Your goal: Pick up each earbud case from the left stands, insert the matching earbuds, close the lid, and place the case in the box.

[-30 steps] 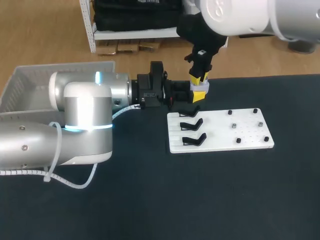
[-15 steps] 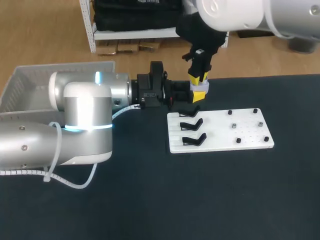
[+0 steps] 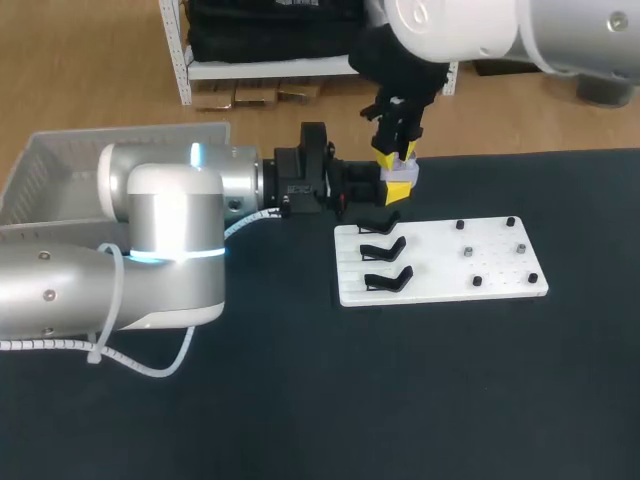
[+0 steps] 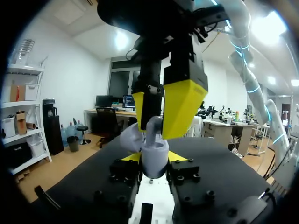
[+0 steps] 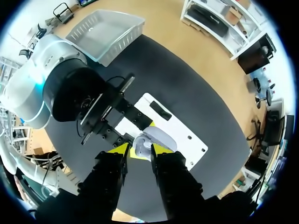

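We log left tool (image 3: 396, 191) pinching the open lavender case (image 4: 154, 161), right tool (image 3: 393, 155) letting go of an earbud (image 4: 153, 125) set in it.

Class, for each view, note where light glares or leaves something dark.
Head view: sheen on the silver left arm. Left wrist view: ceiling glare behind leaves the right tool dark above its tips. Right wrist view: even light on the earbud case.

Earbud case (image 4: 154, 158): smooth matt lilac plastic. Board (image 3: 440, 262) beside case: glossy white plastic. Table (image 3: 300, 400): matt black.
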